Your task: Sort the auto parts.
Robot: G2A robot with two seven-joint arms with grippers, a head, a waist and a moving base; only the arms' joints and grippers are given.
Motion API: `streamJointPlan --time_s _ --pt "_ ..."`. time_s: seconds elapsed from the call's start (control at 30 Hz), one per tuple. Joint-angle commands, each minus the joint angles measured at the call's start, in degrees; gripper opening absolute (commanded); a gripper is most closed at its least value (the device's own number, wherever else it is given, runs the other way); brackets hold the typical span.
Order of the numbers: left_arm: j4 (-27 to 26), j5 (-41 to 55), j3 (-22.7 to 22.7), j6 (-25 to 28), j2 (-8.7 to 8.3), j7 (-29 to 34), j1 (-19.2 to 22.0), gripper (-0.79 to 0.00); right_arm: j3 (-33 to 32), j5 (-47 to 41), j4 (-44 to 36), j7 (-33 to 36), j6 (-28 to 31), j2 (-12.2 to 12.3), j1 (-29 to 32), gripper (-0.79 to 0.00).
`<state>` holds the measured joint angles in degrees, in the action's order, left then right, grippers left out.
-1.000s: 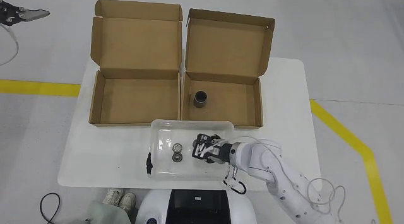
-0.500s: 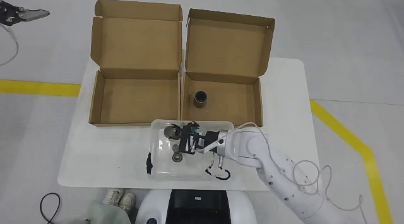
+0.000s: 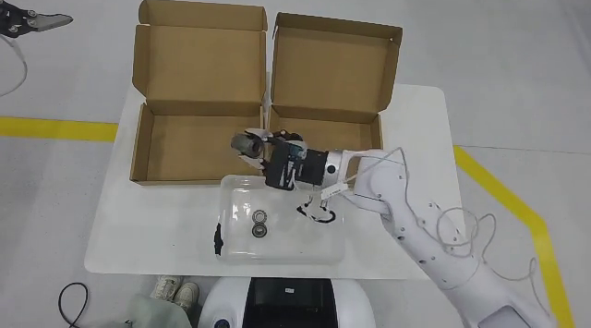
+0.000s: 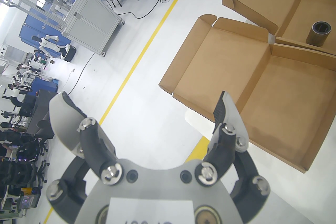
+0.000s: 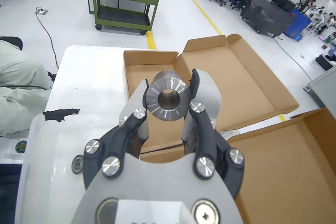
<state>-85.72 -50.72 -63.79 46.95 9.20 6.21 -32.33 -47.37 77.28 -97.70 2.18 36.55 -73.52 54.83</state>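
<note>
Table (image 3: 416,143): over its left box (image 3: 185,148), right claw (image 5: 170,84) clamps a metal cylinder (image 5: 155,100); left claw (image 4: 143,101) gapes wide.

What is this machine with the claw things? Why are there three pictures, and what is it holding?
It is a robot with two arms. Each arm ends in a claw called an end effector. One picture looks down from above the arms. The other two come from small cameras on the wrists. On the white table stand an open cardboard box, a second box beside it and a clear plastic tray. Two small metal rings lie in the tray, and a dark tube stands in the second box. The right end effector is shut on a shiny metal cylinder with a hole through it, holding it in the air by the boxes. The left end effector is open and holds nothing, out over the floor beside the table.
</note>
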Motion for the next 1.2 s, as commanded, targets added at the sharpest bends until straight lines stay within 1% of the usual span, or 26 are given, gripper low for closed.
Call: streamJointPlan --time_s 0.0,0.23,0.4,0.6,0.83,1.03,1.17 --pt "0.0 0.0 0.0 0.0 0.0 0.0 0.0 0.0 -1.2 0.6 -1.0 -0.1 0.3 0.1 -0.7 -0.785" --pt "0.0 0.0 0.0 0.0 0.0 0.0 0.0 0.0 -4.6 1.1 -6.1 -0.2 0.8 0.4 -2.3 -0.785" --pt "0.0 0.0 0.0 0.0 0.0 0.0 0.0 0.0 -6.8 0.3 -8.4 -1.8 0.6 0.5 -3.4 -0.785" --pt "0.0 0.0 0.0 0.0 0.0 0.0 0.0 0.0 -8.4 -2.6 -5.5 -8.3 1.8 0.2 -6.0 -0.785" --pt "0.0 0.0 0.0 0.0 0.0 0.0 0.0 0.0 -7.9 -2.6 -2.4 -13.7 1.4 -0.6 -9.7 -0.785" --pt "0.0 0.0 0.0 0.0 0.0 0.0 0.0 0.0 -7.9 -1.8 -2.6 -14.5 0.1 -1.1 -12.2 -0.785" --pt "0.0 0.0 0.0 0.0 0.0 0.0 0.0 0.0 -8.7 -1.0 -3.6 -14.5 -0.5 -1.1 -12.3 -0.785"
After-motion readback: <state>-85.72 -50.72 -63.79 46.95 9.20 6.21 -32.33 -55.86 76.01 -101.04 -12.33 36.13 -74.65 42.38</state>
